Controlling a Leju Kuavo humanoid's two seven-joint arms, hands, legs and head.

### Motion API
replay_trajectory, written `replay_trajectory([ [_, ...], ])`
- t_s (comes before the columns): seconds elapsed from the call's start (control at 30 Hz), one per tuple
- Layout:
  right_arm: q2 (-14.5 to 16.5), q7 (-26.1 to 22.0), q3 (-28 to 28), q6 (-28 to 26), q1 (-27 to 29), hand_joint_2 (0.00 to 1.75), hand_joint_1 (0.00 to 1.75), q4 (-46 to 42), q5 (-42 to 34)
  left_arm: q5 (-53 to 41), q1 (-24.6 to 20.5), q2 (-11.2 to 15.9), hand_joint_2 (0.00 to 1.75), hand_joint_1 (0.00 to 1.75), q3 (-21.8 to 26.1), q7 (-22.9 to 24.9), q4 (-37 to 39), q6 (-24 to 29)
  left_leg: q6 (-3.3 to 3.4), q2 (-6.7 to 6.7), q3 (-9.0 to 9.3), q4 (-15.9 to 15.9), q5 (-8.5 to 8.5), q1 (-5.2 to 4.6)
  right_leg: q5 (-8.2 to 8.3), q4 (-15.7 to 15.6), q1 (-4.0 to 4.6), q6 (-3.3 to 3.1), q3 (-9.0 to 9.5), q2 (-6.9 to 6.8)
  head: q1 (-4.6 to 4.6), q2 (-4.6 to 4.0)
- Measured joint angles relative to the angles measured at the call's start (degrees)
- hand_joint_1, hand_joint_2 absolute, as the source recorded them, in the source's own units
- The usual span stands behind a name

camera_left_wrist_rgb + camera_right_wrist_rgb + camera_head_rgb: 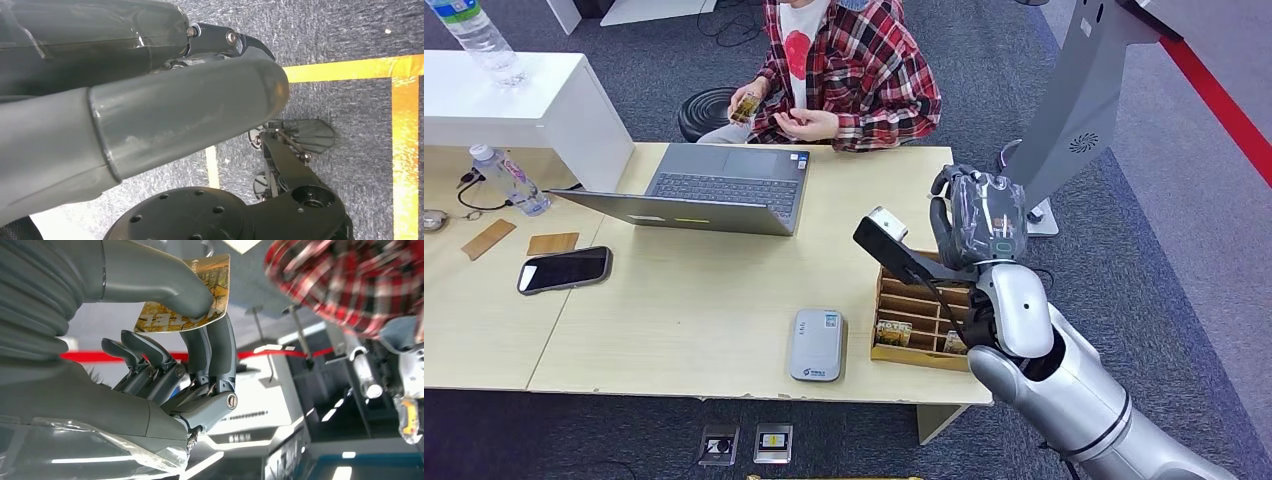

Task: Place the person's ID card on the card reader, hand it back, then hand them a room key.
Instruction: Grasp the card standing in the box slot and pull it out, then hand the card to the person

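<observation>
The right hand (165, 370) pinches a key card (187, 300) above the box (919, 320); this looks like the key handover. Next it must reach toward the person (844, 70) at 11 o'clock. Whether the left hand (150, 100) grips anything I cannot tell.

Room key (200, 300) pinched in right hand (165, 370)

An open grey laptop (714, 190) sits at eleven o'clock on the pale wooden table (714, 290), a black smartphone (564, 269) at nine, a clear plastic water bottle (508, 180) at ten.

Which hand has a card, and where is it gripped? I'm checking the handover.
The right hand pinches a room key card by one edge, between thumb and fingers.
</observation>
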Motion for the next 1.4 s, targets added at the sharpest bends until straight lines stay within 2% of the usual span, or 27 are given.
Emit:
replay_trajectory([
  [0.37,1.77,-2.32,0.78,-2.09,-3.33,1.75,1.75,8.45,-7.65,-0.24,-0.37,-0.1,0.0,0.0,-0.13,-0.46,0.0,-0.27,0.0,-0.06,-0.02,0.0,0.0,0.0,0.0,0.0,0.0,0.0,0.01,-0.03,-0.01,0.0],
  [0.63,3.12,-2.36,1.17,-3.09,-4.0,1.75,1.75,13.39,-7.86,-0.24,-0.43,-0.1,0.0,0.0,-0.28,-0.45,0.0,-0.45,0.0,-0.07,-0.03,0.0,0.0,0.0,0.0,0.0,0.0,0.0,0.0,-0.04,-0.01,0.0],
  [1.03,3.31,-1.36,1.64,-3.08,-3.98,1.75,1.74,15.17,-7.25,-0.65,-0.57,-0.07,0.0,0.0,-0.48,-0.45,0.0,-0.11,0.0,-0.07,-0.01,0.0,0.0,0.0,0.0,0.0,0.0,0.0,0.0,-0.03,0.0,0.0],
  [1.1,3.31,-1.21,1.66,-3.08,-3.97,1.75,1.37,15.35,-7.16,-0.72,-0.63,-0.05,0.0,0.0,-0.49,-0.45,0.0,-0.01,0.0,-0.06,-0.01,0.0,0.0,0.0,0.0,0.0,0.0,0.0,0.0,-0.03,-0.01,0.0],
  [1.17,3.31,-1.16,1.67,-3.09,-3.93,1.75,0.51,15.55,-7.14,-0.79,-0.7,-0.02,0.0,0.0,-0.5,-0.45,0.0,0.02,0.0,-0.07,-0.01,0.0,0.0,0.0,0.0,0.0,0.0,0.0,0.0,-0.03,-0.01,0.0],
  [1.23,3.31,-1.1,1.67,-3.13,-3.81,1.75,0.0,15.65,-7.14,-0.84,-0.74,-0.01,0.0,0.0,-0.51,-0.45,0.0,0.03,0.0,-0.07,-0.01,0.0,0.0,0.0,0.0,0.0,0.0,0.0,-0.01,-0.03,0.0,0.0],
  [1.4,3.26,-1.13,1.58,-4.15,-2.67,1.75,0.0,15.67,-8.33,-0.66,-0.71,-0.01,0.0,0.0,-0.51,-0.45,0.0,0.15,0.0,-0.05,0.0,0.0,0.0,0.0,0.0,0.0,0.0,0.0,-0.01,-0.02,0.0,0.0],
])
